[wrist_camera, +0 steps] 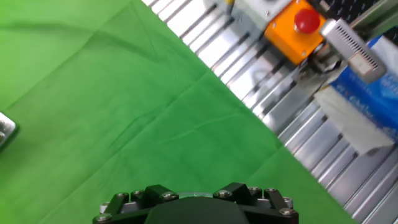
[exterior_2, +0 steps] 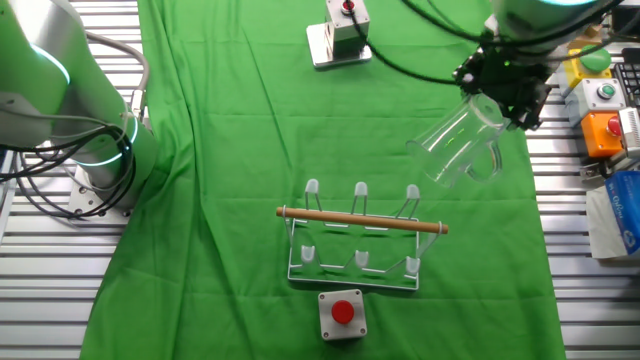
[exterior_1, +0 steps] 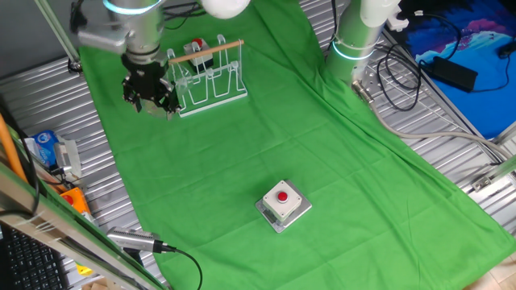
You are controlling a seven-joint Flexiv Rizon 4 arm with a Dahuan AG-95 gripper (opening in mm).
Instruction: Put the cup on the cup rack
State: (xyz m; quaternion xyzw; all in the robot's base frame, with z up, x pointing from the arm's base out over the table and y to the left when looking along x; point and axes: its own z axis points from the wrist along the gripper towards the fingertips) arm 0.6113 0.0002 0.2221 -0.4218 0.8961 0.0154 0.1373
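The cup [exterior_2: 455,150] is a clear glass, held tilted in the air to the right of and above the rack's right end. My gripper [exterior_2: 497,100] is shut on its rim. In one fixed view the gripper [exterior_1: 156,98] hangs just left of the cup rack [exterior_1: 211,76], and the cup is barely visible there. The cup rack [exterior_2: 360,240] is white wire with upright loops and a wooden dowel [exterior_2: 362,219] across the top; its loops are bare. The hand view shows only the gripper's body at the bottom edge over green cloth [wrist_camera: 124,93]; the fingertips are hidden.
A grey box with a red button [exterior_1: 283,203] [exterior_2: 342,312] sits on the cloth in front of the rack; another stands at the far end [exterior_2: 340,35]. An orange button box [wrist_camera: 298,28] and a blue packet [wrist_camera: 367,106] lie off the cloth. A second arm's base [exterior_1: 355,40] stands beside it.
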